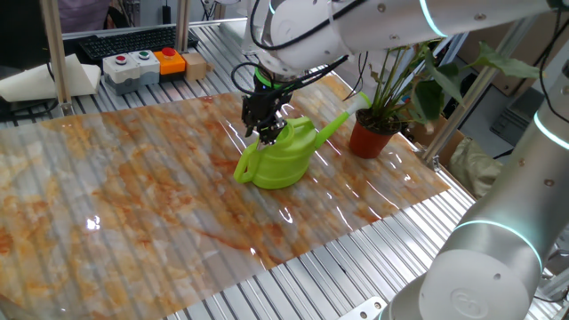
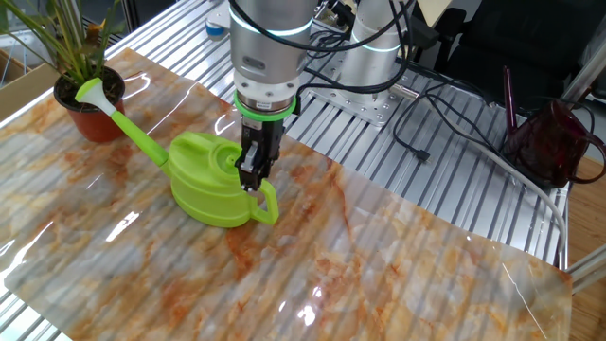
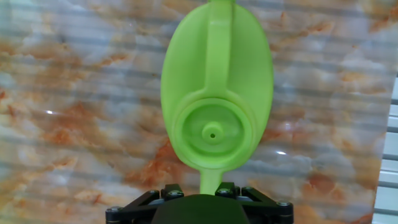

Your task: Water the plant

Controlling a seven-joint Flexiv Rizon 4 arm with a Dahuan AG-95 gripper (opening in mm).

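Observation:
A lime-green watering can (image 1: 283, 158) (image 2: 202, 185) (image 3: 217, 93) stands upright on the marbled sheet. Its long spout (image 1: 338, 123) (image 2: 128, 128) reaches toward the plant (image 1: 404, 76) (image 2: 62, 33), and the spout's head lies at the rim of the terracotta pot (image 1: 372, 140) (image 2: 90, 118). My gripper (image 1: 265, 133) (image 2: 252, 178) (image 3: 210, 188) comes straight down onto the can's rear handle (image 2: 268, 204). In the hand view the green handle runs between the two fingers, which are open around it. The fingertips themselves are hidden by the hand.
A box with coloured buttons (image 1: 142, 64), a keyboard (image 1: 124, 40) and a white folded sheet (image 1: 44, 80) lie at the far edge. A second arm's base (image 1: 484, 267) stands near the corner. Cables (image 2: 426, 114) and a dark red watering can sit beside the slatted table.

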